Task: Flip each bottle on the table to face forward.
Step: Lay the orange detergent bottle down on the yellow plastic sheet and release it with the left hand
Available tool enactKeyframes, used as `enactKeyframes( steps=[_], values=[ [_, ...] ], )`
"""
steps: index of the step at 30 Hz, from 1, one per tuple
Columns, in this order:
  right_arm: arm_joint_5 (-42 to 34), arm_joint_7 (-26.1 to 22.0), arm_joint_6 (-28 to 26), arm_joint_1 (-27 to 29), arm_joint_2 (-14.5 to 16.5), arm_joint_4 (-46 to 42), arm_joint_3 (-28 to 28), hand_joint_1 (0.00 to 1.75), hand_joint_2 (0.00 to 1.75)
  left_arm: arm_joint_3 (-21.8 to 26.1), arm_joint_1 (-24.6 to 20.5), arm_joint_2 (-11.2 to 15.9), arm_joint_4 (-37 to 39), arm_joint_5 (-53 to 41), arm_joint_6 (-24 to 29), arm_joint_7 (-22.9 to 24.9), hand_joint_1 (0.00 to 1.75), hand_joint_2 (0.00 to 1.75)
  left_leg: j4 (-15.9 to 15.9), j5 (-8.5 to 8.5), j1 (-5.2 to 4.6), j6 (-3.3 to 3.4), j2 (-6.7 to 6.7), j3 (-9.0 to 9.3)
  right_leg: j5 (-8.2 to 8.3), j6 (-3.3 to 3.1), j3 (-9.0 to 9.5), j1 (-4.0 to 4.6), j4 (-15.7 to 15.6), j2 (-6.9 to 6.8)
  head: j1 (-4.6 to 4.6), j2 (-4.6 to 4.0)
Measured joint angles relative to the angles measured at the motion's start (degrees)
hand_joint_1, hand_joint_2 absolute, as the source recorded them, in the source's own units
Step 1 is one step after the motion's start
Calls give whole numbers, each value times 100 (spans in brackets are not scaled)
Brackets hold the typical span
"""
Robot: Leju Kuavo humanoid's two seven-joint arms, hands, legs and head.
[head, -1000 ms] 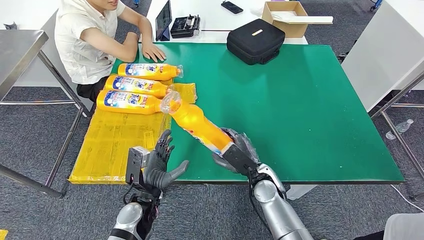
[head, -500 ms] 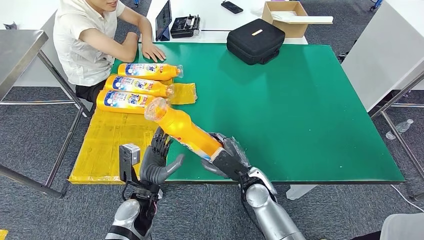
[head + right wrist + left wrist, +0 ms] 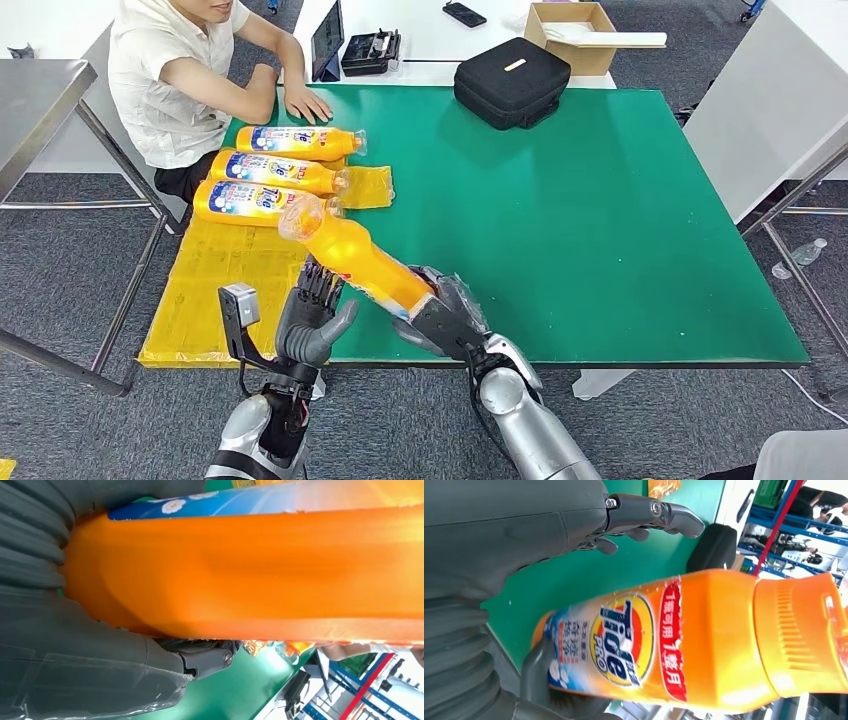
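The right hand [image 3: 440, 315] has its fingers clamped around the base of an orange Tide detergent bottle [image 3: 355, 258], holding it off the green table [image 3: 600, 220] at a slant, cap end raised and pointing away toward the far left. The grip at the base leaves the body and label free, which suits a handover or a turn about the bottle's long axis. In the left wrist view the label [image 3: 624, 642] faces the left hand, so the printed side looks reachable for checking or regripping.

The left hand [image 3: 315, 315] stands just beside the bottle's lower body, palm turned toward it, fingers [image 3: 659, 515] apart and extended, holding nothing. Whether it touches the bottle cannot be told.

Beyond the raised cap, three more Tide bottles [image 3: 270, 172] lie side by side on a yellow sheet [image 3: 230, 280], labels up, caps toward the table's middle; this is probably the finished row, and the held bottle seems headed for the bare spot nearest the fingers. A person [image 3: 170, 80] sits past the row, a hand resting on the table.
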Motion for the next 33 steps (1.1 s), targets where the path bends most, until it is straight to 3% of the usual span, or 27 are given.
enactKeyframes(
  steps=[19, 28, 33],
  values=[
    [816, 109, -488, -250, 228, 342, 200, 132, 175, -70, -249, -2, 348, 49, 210, -69, 0, 175, 0, 0, 0, 0, 1, 0, 0, 0, -3, 0, 1, 0, 1, 0],
    [1156, 123, -634, -250, 262, 401, 267, 108, 175, -125, -357, -4, 388, -160, 459, -147, 0, 175, 0, 0, 0, 0, 1, -1, 0, 0, -3, 0, 0, 0, 1, 0],
    [1304, 124, -705, -249, 332, 476, 329, 118, 175, -137, -471, -17, 387, -362, 605, -200, 0, 175, 0, 0, 0, 0, 1, -1, 0, 0, -3, 0, 1, 0, 2, 0]
  ],
)
